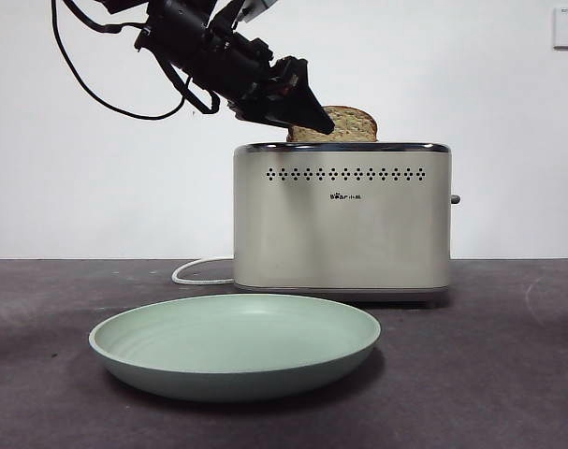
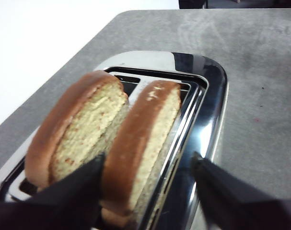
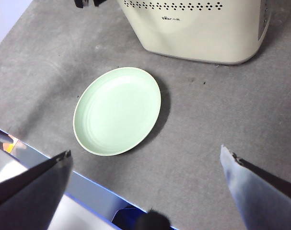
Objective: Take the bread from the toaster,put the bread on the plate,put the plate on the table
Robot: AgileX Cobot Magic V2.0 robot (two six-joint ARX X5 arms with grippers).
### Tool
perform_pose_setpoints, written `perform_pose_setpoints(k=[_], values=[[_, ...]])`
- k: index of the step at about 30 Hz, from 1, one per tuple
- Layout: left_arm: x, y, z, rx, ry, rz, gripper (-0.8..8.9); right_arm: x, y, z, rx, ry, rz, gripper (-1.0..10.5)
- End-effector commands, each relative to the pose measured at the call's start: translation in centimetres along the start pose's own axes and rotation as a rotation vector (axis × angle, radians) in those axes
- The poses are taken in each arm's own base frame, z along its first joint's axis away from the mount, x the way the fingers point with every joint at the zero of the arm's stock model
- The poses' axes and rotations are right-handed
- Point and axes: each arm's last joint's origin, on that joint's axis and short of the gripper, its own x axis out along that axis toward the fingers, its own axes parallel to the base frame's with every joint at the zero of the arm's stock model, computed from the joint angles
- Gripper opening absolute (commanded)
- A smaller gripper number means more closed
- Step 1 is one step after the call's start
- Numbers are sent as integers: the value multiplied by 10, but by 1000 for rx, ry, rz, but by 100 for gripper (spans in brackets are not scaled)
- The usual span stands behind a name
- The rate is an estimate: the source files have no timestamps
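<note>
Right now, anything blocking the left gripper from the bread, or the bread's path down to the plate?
Nothing visible. The left gripper is open with its jaws on either side of the bread in the toaster. The other slice sits beside it in the neighbouring slot. The plate lies bare on the table in front of the toaster.

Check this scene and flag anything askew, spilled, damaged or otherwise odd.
Nothing stands out. The toaster stands upright on the table, two slices seated in its slots, the bread between the open jaws of the left tool. The plate lies flat and bare in front. No crumbs or spills show.
</note>
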Motion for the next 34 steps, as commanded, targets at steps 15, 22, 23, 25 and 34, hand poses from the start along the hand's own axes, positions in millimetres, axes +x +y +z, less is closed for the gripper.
perform_pose_setpoints(k=[15, 22, 23, 25, 34], values=[[4, 0, -1, 2, 0, 7, -9, -1, 1, 0, -2, -1, 1, 598], [-3, 7, 21, -33, -53, 26, -9, -1, 1, 0, -2, -1, 0, 598], [-5, 8, 27, -31, -57, 27, -9, -1, 1, 0, -2, -1, -1, 598], [-9, 11, 37, -28, -62, 28, -9, -1, 1, 0, -2, -1, -1, 598], [-47, 11, 82, -33, -66, 7, -8, 1, 0, 1, 2, 6, -2, 598]])
